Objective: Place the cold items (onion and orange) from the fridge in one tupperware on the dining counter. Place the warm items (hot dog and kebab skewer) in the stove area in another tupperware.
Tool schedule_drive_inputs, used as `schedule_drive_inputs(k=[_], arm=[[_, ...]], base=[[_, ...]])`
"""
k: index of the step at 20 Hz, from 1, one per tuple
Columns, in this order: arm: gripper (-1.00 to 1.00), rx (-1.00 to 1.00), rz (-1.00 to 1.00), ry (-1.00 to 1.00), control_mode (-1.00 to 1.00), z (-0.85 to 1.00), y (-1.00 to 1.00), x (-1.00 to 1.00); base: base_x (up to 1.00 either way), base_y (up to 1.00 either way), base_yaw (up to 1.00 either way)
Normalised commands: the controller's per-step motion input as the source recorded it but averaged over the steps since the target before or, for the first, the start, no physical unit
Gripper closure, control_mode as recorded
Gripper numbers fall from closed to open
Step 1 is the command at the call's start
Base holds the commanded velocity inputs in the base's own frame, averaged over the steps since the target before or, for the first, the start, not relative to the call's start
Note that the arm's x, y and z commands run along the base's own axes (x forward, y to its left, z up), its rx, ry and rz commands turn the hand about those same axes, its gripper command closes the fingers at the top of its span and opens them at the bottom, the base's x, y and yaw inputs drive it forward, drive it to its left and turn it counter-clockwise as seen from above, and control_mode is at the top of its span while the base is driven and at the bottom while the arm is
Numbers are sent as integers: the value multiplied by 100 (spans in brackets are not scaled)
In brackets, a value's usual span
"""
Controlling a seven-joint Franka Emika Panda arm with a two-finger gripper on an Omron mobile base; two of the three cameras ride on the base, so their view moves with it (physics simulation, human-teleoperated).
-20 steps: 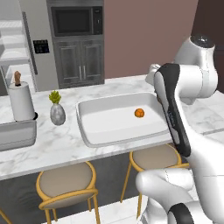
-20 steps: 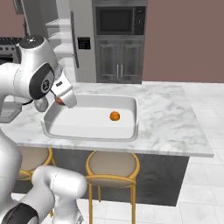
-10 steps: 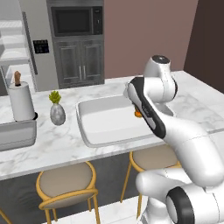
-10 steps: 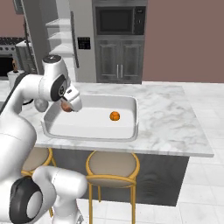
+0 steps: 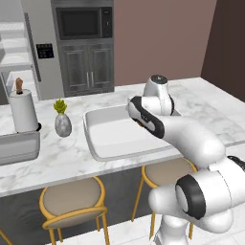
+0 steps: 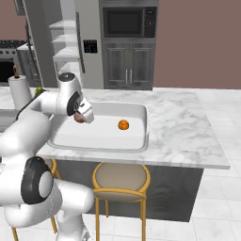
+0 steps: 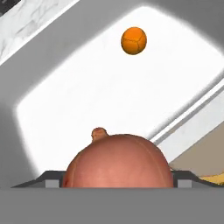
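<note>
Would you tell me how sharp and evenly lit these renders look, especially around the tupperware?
Hand view: the onion is large and soft-edged, the orange crisp, the tupperware walls softly shaded. Right base view: flat, even light, no glare. Left base view: equally even, slightly soft.

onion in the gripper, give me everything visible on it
The reddish-brown round onion has a smooth, slightly glossy skin with faint vertical lines and a small stem nub at its top. It sits between the fingers of the two-finger gripper, whose jaws stand wide around it, held above the left part of the large white rectangular tupperware on the marble counter. It is clear of the tupperware floor, well apart from the small orange lying inside.
</note>
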Motion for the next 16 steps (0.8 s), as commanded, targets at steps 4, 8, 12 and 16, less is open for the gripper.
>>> schedule_drive_inputs(k=[4,8,12,16], arm=[[100,1,0,0,-100,-36,0,98],[100,2,0,0,-100,-21,0,85],[100,0,0,1,-100,-34,7,68],[100,-2,0,4,-100,-48,26,45]], base=[[0,0,0],[0,0,0],[0,0,0],[0,0,0]])
